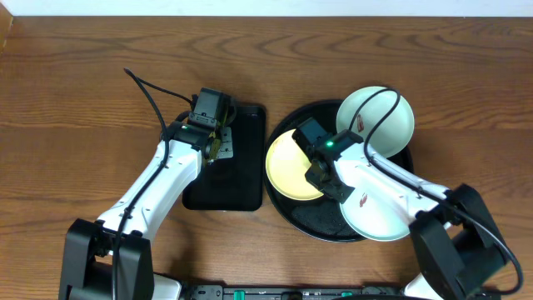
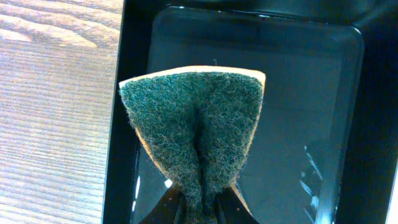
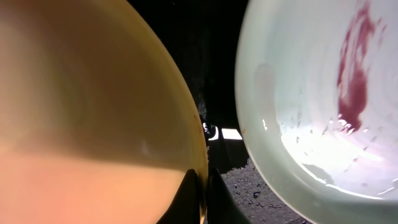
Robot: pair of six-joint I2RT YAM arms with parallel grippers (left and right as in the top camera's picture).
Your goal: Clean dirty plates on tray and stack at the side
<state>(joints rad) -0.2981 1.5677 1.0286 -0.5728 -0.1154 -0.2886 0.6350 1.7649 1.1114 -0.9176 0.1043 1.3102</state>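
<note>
Yellow plate (image 1: 290, 167): sat at the left edge of the round black tray (image 1: 321, 227), with its right rim held by the right gripper (image 3: 200, 186).
Right jaws: pressed together on that yellow rim.
Far mint plate (image 1: 385, 117): lay at the tray's far right rim, with a red-brown smear near its centre.
Near mint plate (image 1: 371, 223): lay at the near side of the tray, partly under the right arm.
Right wrist view only: showed the pinch itself, the yellow rim between the fingertips. A wet mint plate with a red streak lay just beside it, black tray showing in the gap. Which mint plate it was could not be told.
Sponge (image 2: 193, 137): green scouring face with a yellow backing, creased down the middle.
Left jaws: the left gripper (image 2: 199, 208) nearly closed, pinching the sponge's lower end.
Left wrist view only: showed the sponge over the rectangular black tray (image 2: 323, 93).
Overhead only: showed the rectangular tray just left of the round one on the wooden bench (image 1: 83, 83). The sponge was mostly hidden by the wrist.
</note>
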